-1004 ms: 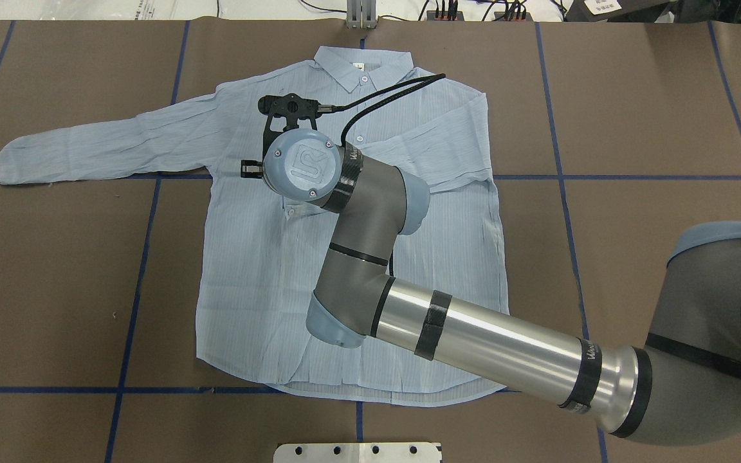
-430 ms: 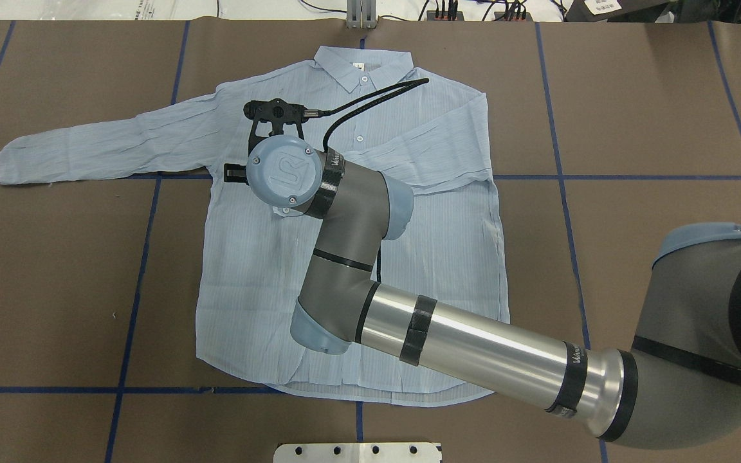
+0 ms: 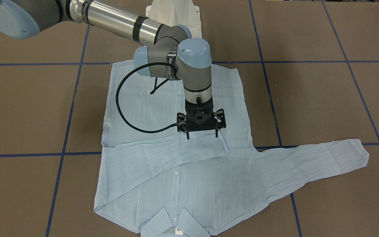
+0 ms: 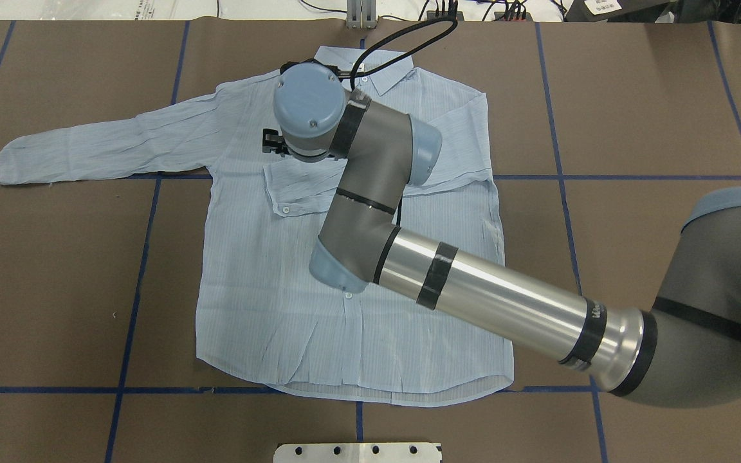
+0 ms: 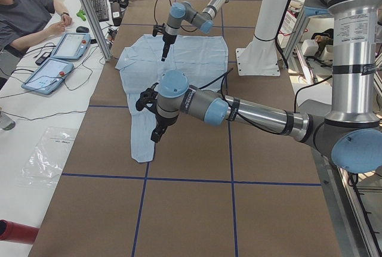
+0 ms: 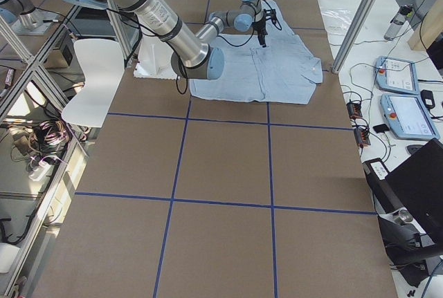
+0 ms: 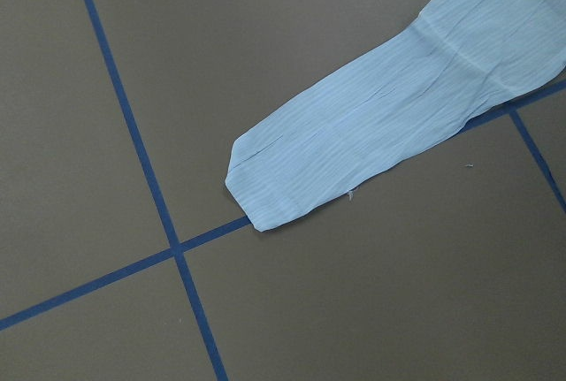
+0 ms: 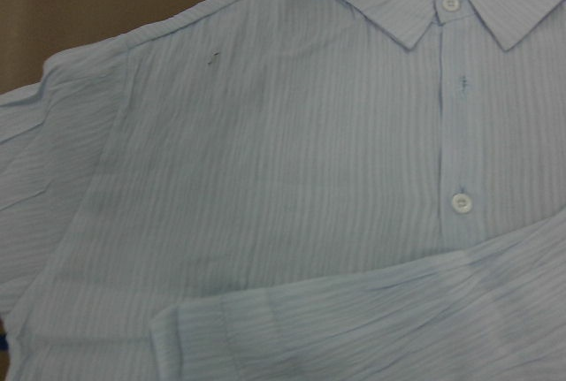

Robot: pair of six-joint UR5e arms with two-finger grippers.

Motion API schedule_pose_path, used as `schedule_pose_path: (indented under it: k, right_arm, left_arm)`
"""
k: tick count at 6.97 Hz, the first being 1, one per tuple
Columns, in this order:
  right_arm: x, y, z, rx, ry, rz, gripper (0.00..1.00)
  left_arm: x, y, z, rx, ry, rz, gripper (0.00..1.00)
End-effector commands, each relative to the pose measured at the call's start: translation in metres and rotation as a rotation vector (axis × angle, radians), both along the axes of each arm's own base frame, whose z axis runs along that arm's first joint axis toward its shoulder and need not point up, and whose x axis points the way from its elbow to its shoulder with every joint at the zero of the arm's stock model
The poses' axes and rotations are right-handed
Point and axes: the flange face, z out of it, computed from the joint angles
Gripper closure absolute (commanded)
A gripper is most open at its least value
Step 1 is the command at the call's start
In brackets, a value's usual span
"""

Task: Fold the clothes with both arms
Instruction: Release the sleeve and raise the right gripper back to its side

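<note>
The light blue shirt [image 4: 248,270] lies flat, front up, collar at the far side. One sleeve is folded across the chest, and its cuff [image 4: 283,193] lies loose on the shirt. The other sleeve [image 4: 87,148] stretches out to the left. My right gripper [image 3: 202,135] is open and empty, pointing down just above the folded cuff [image 3: 209,148]. The right wrist view shows the collar, buttons and that cuff [image 8: 265,337]. My left gripper [image 5: 156,133] shows only in the exterior left view, over the outstretched sleeve's end. I cannot tell whether it is open. The left wrist view shows that sleeve end [image 7: 389,125].
The brown table cover carries blue tape lines [image 4: 557,177]. The white robot base plate [image 4: 357,452] sits at the near edge. In the exterior left view an operator [image 5: 30,12] sits at a side table with tablets [image 5: 51,72].
My right wrist swung left, then moved toward the collar. The folded sleeve's cuff, which the wrist partly covered before, now shows lying on the chest. The shirt has not moved.
</note>
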Motion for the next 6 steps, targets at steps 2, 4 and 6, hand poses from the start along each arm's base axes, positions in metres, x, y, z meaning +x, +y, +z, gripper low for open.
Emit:
schedule_pose_path:
  k: [2, 4, 6]
  right_arm:
    - [0.147, -0.067, 0.034, -0.059, 0.065, -0.162, 0.00]
    - [0.259, -0.065, 0.127, 0.002, 0.072, -0.219, 0.00]
    - [0.346, -0.056, 0.201, 0.063, 0.111, -0.276, 0.00]
  left_arm:
    - [0.006, -0.016, 0.037, 0.045, 0.010, 0.011, 0.00]
    - [0.009, -0.033, 0.061, 0.003, 0.049, -0.074, 0.00]
    - [0.037, -0.052, 0.075, -0.065, 0.047, -0.106, 0.00]
